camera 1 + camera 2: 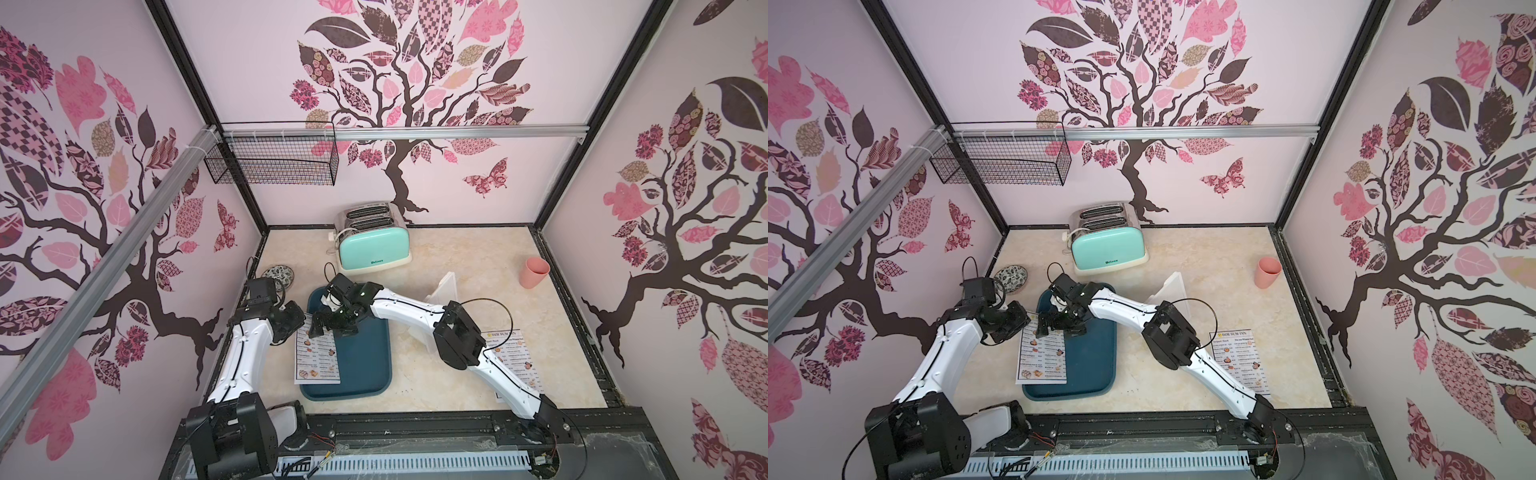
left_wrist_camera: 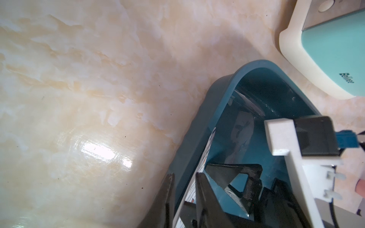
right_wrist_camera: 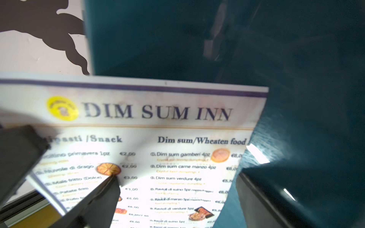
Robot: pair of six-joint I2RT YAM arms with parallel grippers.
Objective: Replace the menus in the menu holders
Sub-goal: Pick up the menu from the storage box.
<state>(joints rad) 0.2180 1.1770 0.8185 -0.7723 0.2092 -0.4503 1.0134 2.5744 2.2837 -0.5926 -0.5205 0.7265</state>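
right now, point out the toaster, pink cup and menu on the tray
toaster (image 1: 374,247): in a top view, mint green side
pink cup (image 1: 532,279): in a top view, outer wall
menu on the tray (image 1: 318,359): in a top view, sheet's middle

We see the left arm (image 1: 245,353) rise from its base and bend forward at the elbow. The left tool (image 2: 184,175) points downward with its jaws close together, though we cannot tell whether they grip. The right arm (image 1: 409,311) stretches low across toward it, and the right tool (image 3: 138,158) stands spread wide, just beside the left tool.
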